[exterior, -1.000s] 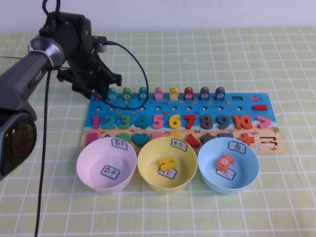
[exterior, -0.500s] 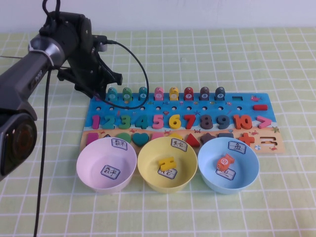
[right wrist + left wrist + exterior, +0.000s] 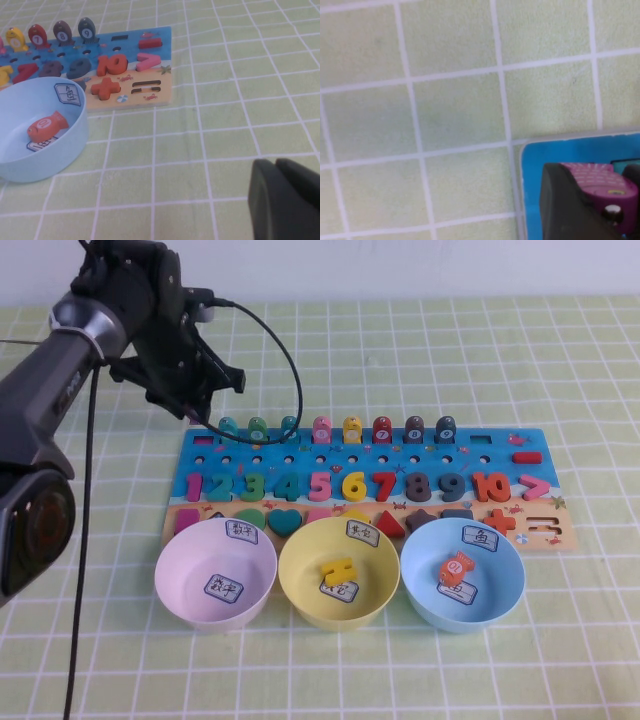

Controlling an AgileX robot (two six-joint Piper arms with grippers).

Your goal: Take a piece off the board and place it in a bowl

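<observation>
My left gripper (image 3: 203, 412) hovers just above the far left corner of the blue and tan board (image 3: 490, 455). In the left wrist view it (image 3: 592, 176) is shut on the magenta-purple fish piece (image 3: 602, 181), over the board's corner (image 3: 534, 165). The piece is hidden in the high view. The light blue bowl (image 3: 412, 575) stands at the near right of the board with an orange fish token (image 3: 455, 567) inside. My right gripper (image 3: 276, 164) is shut and empty over the cloth, to the right of the blue bowl (image 3: 65, 150); it is out of the high view.
A pink bowl (image 3: 168, 585) and a yellow bowl (image 3: 292, 585) holding a yellow token (image 3: 337, 567) stand in front of the board. Several fish tokens (image 3: 352, 429) stand upright along the board's far row. A black cable (image 3: 290, 370) loops over the board's far left.
My left gripper has lifted up and back from the board's far left end, carrying the magenta piece. The slot there now shows empty.
</observation>
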